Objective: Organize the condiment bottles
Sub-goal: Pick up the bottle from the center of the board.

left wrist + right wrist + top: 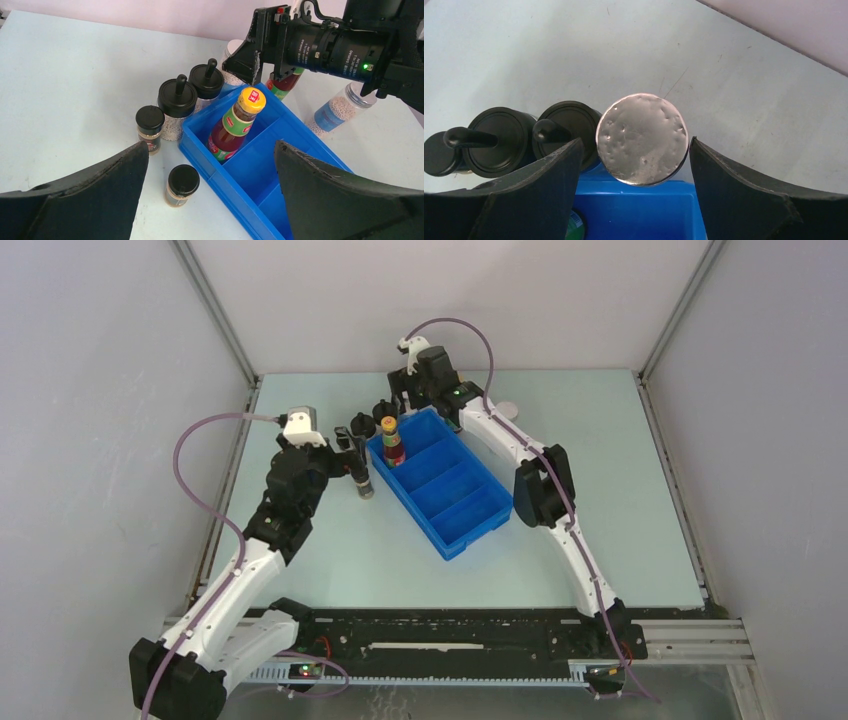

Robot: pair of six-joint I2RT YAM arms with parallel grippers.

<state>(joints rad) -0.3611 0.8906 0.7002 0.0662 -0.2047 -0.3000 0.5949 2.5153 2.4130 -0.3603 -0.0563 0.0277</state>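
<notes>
at the far end of the tray, right pincer hangs released astride a silver-capped jar, likely lined up to clench it; left pincer released, empty, facing the red bottle.

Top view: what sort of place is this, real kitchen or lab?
Most likely a lab robot cell, not a kitchen: plain panel walls on metal frame posts, left arm and right arm bolted to a rail at the table edge, and a blue tray with condiment bottles as props.
</notes>
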